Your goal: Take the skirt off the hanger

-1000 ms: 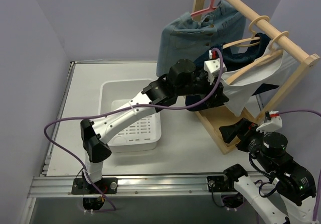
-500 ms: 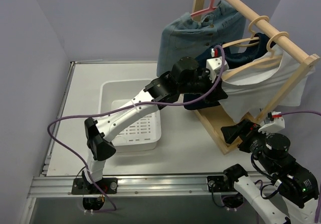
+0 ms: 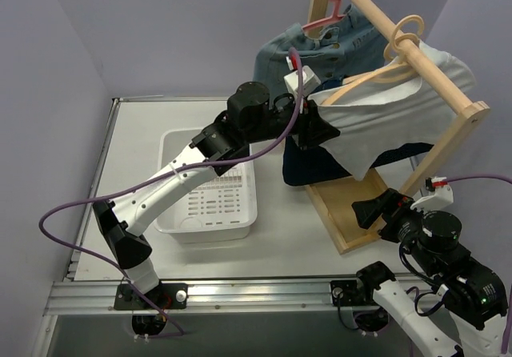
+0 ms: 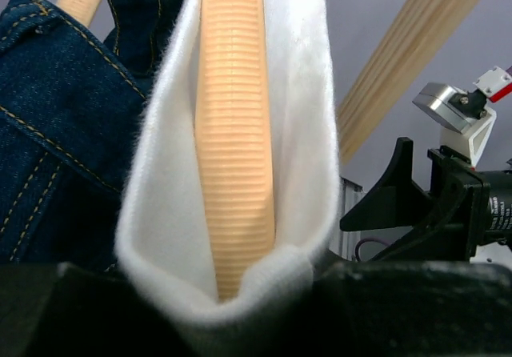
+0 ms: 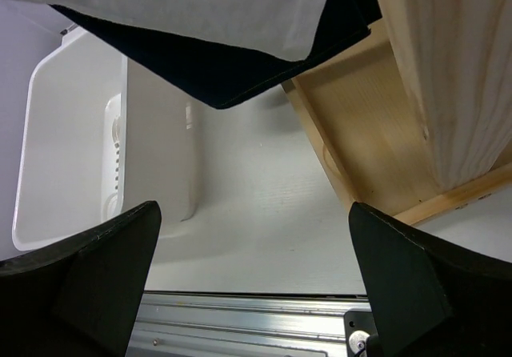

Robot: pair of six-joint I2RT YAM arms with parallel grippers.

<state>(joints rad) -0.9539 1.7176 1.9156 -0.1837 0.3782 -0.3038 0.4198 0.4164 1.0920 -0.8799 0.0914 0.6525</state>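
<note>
While the left gripper (image 3: 309,125) is pinched partway closed on the white skirt (image 3: 384,117), check the wrist view. The fold of cloth (image 4: 160,181) wraps the tip of the wooden hanger (image 4: 236,133), and that tip looks caught in the bite too. The skirt hangs on this hanger from the rail (image 3: 376,17), high on the rack.

Slide the cloth outward and down along the hanger arm so it slips past the tip. Don't yank sideways, or you'll likely drag the hanger down the rail.

Watch the dark denim garment (image 3: 308,165), which hangs touching the skirt just beneath. The light denim piece (image 3: 284,61) on the pink hanger (image 3: 324,17) is close behind. The white basket (image 3: 180,145) sits under your arm.

The right gripper (image 3: 376,210) is wide open and empty, low by the rack base (image 3: 344,213).
</note>
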